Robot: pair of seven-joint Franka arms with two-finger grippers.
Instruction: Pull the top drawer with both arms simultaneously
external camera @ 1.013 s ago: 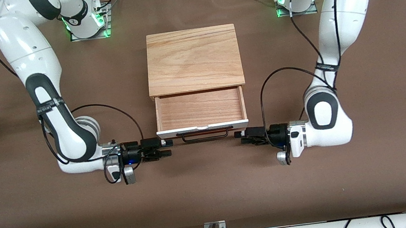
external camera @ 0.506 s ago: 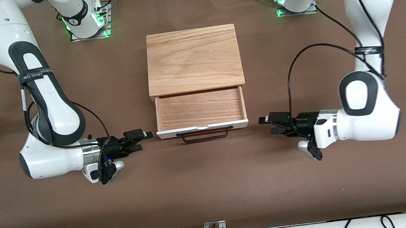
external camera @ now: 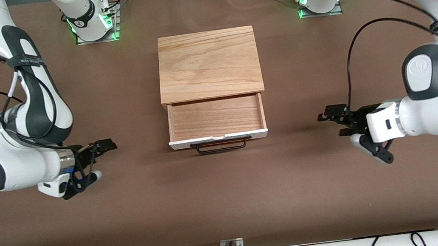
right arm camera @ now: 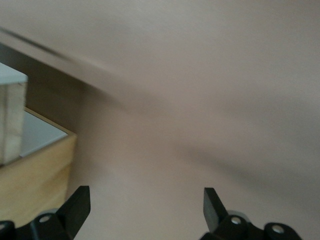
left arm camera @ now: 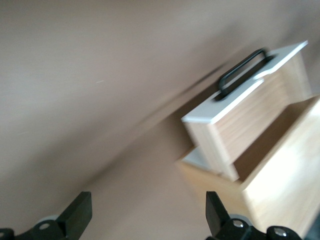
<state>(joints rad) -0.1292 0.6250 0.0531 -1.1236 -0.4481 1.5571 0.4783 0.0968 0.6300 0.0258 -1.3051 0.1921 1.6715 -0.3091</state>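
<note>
Jaws: both spread, empty.
Left gripper [external camera: 332, 120]: over table [external camera: 229, 198], apart from top drawer [external camera: 216, 118].
Right gripper [external camera: 99, 155]: likewise.
Drawer: pulled out.

Left claw [left arm camera: 145, 220] fingers spread, empty; top drawer [left arm camera: 250, 107] pulled out, black handle [left arm camera: 242, 74] untouched.

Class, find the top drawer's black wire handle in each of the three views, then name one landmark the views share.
Front view: the handle sits low at the picture's centre, on the drawer's white front panel.
Left wrist view: the handle shows near the upper right corner.
Right wrist view: the handle is not in it; only a corner of the wooden box shows.
Shared landmark: the wooden box.
</note>
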